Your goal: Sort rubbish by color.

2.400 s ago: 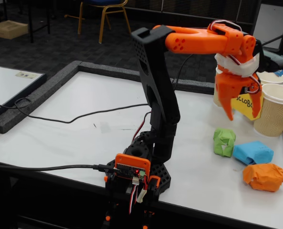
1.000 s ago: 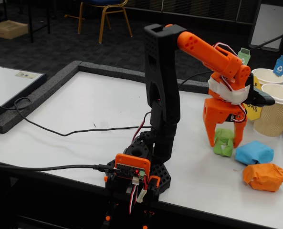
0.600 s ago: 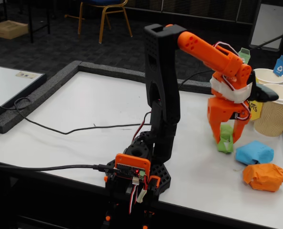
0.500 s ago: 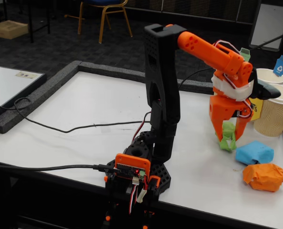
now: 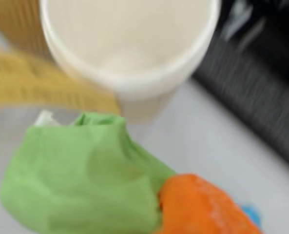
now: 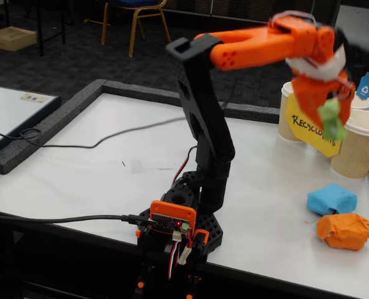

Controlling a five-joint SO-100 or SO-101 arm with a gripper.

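Paper is what the rubbish is made of, so each lump should be light, soft and crushable, springing back a little when squeezed. The green lump [image 6: 331,119] hangs at the upper right of the fixed view, clamped in the end effector [image 6: 329,122], whose fingers are closed tight on its middle, well above the desk [image 6: 109,143]. In the wrist view the green lump [image 5: 81,175] fills the lower left, with an orange finger [image 5: 202,207] pressed against its right side and an open paper cup [image 5: 129,44] beyond it at the top. The blue lump [image 6: 331,199] and the orange lump [image 6: 345,230] lie on the desk at the lower right of the fixed view, close together. Such lumps are best pinched across their fattest part; a loose fold would probably slip or unfurl.
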